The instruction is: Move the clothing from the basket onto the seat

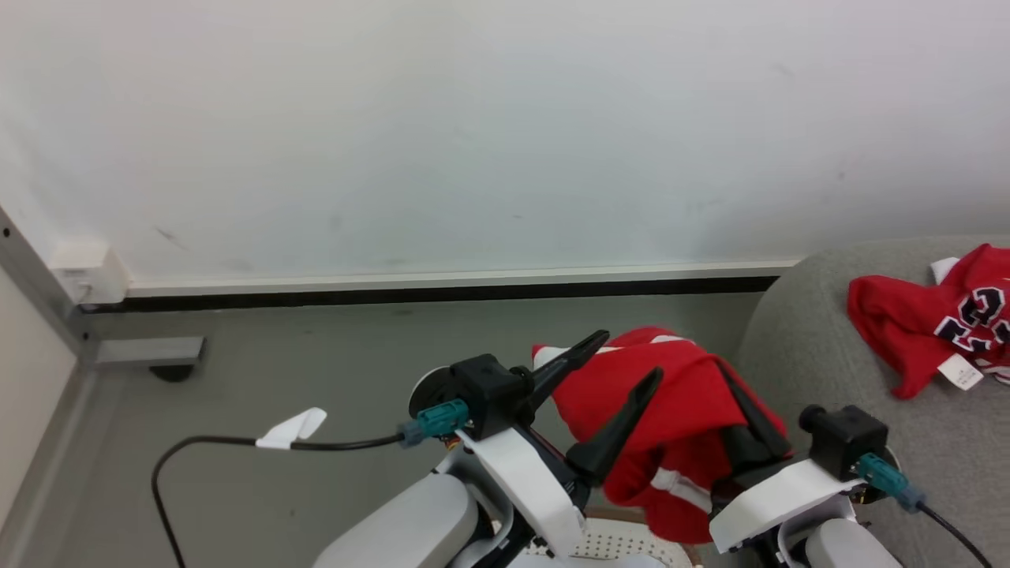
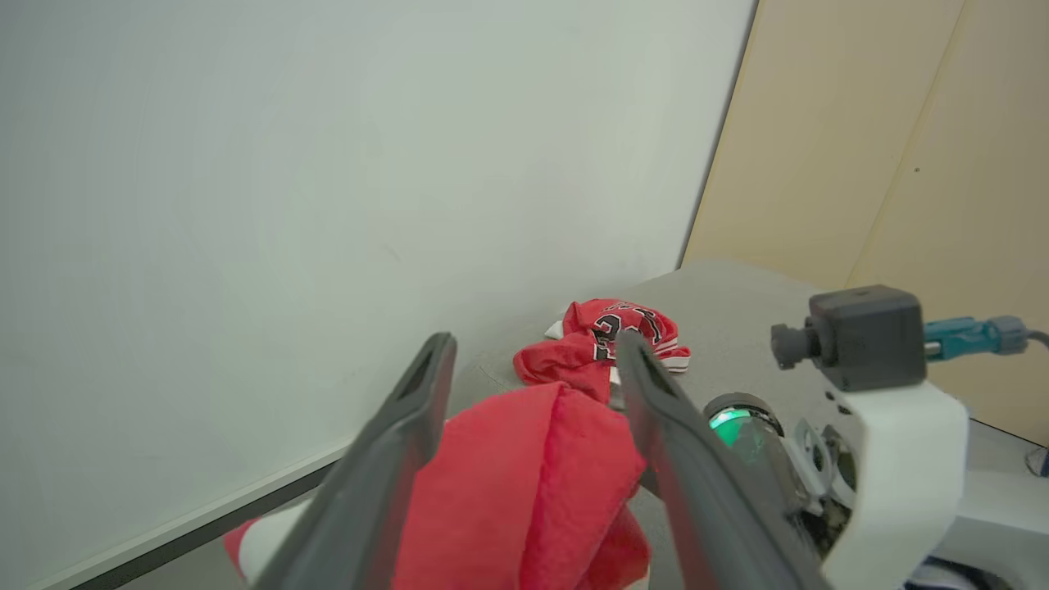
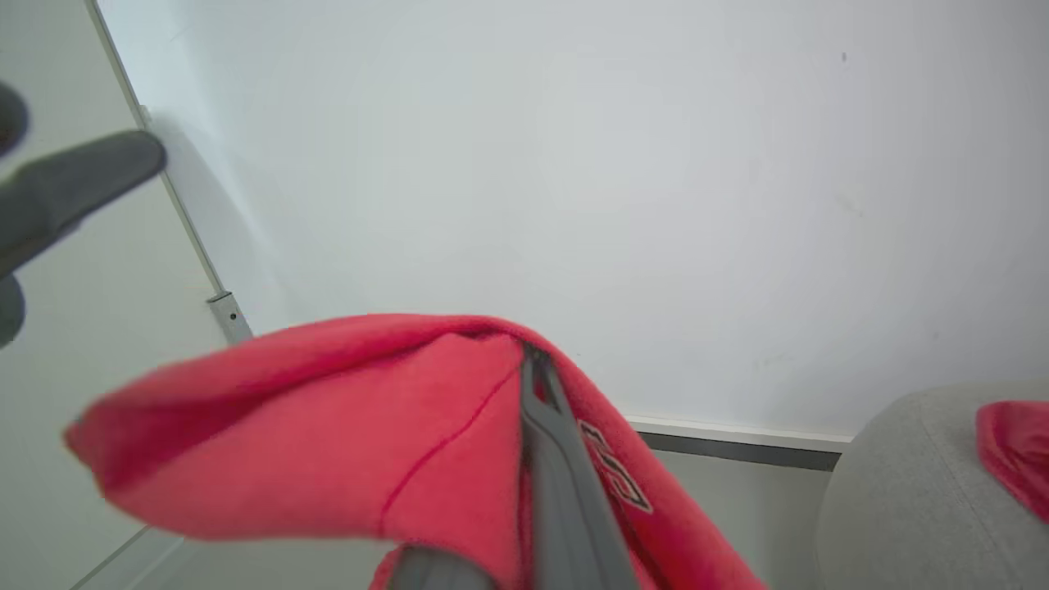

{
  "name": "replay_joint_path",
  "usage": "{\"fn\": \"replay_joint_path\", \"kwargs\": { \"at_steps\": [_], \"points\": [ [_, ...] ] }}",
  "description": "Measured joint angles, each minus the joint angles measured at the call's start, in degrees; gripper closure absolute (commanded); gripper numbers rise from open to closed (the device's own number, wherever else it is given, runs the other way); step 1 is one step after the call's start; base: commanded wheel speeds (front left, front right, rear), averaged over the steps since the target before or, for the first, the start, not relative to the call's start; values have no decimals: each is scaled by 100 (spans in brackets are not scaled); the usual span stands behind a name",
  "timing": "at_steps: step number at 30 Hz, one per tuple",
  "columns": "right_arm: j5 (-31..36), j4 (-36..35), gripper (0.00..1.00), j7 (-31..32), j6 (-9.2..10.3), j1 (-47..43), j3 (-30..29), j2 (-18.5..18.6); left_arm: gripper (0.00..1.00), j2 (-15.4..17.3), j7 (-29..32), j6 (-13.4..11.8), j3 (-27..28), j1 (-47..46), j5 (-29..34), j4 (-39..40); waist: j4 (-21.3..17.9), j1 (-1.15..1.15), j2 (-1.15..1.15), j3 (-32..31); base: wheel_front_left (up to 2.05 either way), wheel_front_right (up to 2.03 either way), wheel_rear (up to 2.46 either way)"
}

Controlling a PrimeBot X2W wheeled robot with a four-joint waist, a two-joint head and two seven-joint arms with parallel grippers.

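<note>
the right gripper [image 3: 534, 362] is clenched on a soft red sports jersey [image 1: 671, 410]. its two long dark fingers are pressed together, and the cloth drapes over them and hangs down on both sides. this held jersey hangs in the air just left of the large light-grey upholstered seat [image 1: 821, 363], off the seat's rounded padded edge and not resting on it. white-and-red striped trim shows on its lower fold.

the left gripper [image 1: 622, 361] is released, with its jaws spread wide. it sits left of the seat, on the far side of the held jersey from it. in the left wrist view, part of the red cloth lies between the spread fingers, unclamped.

a second red jersey [image 1: 931, 323], with black-and-white numbers and a small white tag [image 1: 960, 371], lies crumpled on top of the seat, well in from its left edge.

the rounded white perforated plastic basket [image 1: 615, 546] with its brown rim sits low beside the seat's left flank, directly under the held jersey.

further left of the seat, a black cable [image 1: 197, 443] with a white label loops above the grey floor [image 1: 316, 347].
</note>
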State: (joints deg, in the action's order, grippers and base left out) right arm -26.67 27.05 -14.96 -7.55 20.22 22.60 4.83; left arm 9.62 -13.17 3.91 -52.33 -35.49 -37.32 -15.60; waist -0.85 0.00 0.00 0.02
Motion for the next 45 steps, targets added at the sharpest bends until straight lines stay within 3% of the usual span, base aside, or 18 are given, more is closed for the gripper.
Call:
{"fn": "replay_joint_path", "kwargs": {
  "at_steps": [14, 29, 35, 45],
  "points": [
    [446, -859, 100, 0, 0, -100, -951, 188, 0, 268, -112, -101, -25, 157, 203, 209, -1204, 1, 0, 323, 0, 0, 0],
    [593, -1385, 100, 0, 0, -492, -1239, 91, 0, 470, -181, -162, 112, 348, 512, 290, -2642, 1, 0, 669, 0, 0, 0],
    [600, -1464, 100, 0, 0, -570, -1317, 52, 0, 466, -189, -115, 180, 382, 567, 252, -2834, 1, 0, 781, 0, 0, 0],
    [677, -1461, 100, 0, 0, -447, -1318, 213, 0, 409, -192, 10, 357, 437, 761, 252, -2748, 0, 0, 857, 0, 0, 0]
  ]
}}
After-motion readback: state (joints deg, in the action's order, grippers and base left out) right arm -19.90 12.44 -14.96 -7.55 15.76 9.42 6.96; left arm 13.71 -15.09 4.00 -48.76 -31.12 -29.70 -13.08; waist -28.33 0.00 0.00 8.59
